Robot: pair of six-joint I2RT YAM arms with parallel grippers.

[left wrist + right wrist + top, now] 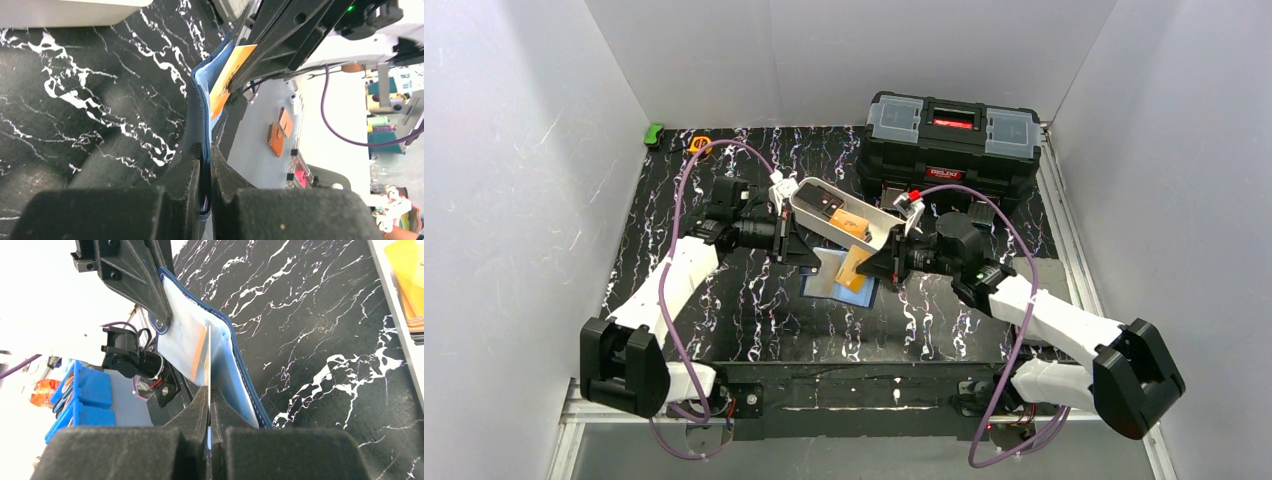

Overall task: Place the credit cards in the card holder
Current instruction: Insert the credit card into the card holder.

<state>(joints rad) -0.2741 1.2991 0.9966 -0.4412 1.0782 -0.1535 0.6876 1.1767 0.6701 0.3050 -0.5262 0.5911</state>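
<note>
The card holder (832, 283) is held open in the air above the middle of the black marbled table (744, 300). Its light blue inside is turned up, and it is just at 6 o'clock of the white tray (819, 226).

The left gripper (807, 250) reaches in from 9 o'clock, with its jaws pressed together on the left flap of the card holder. In the left wrist view the navy edge of the flap (199, 115) is squeezed between the two black fingers (182, 175), and the flap stands lifted off the table.

The right gripper (876, 264) reaches in from 3 o'clock and is clamped on an orange credit card (856, 268). In the right wrist view this card is seen edge-on as a thin line (209, 365) running out from between the fingers. The card is tilted, and its far end meets the blue lining of the card holder (225, 370). I cannot tell if the end is already inside a pocket.

More credit cards (852, 222) lie in the white tray, one orange and at least one dark. A black toolbox (952, 145) stands at 1 o'clock of the tray, at the far side of the table.
</note>
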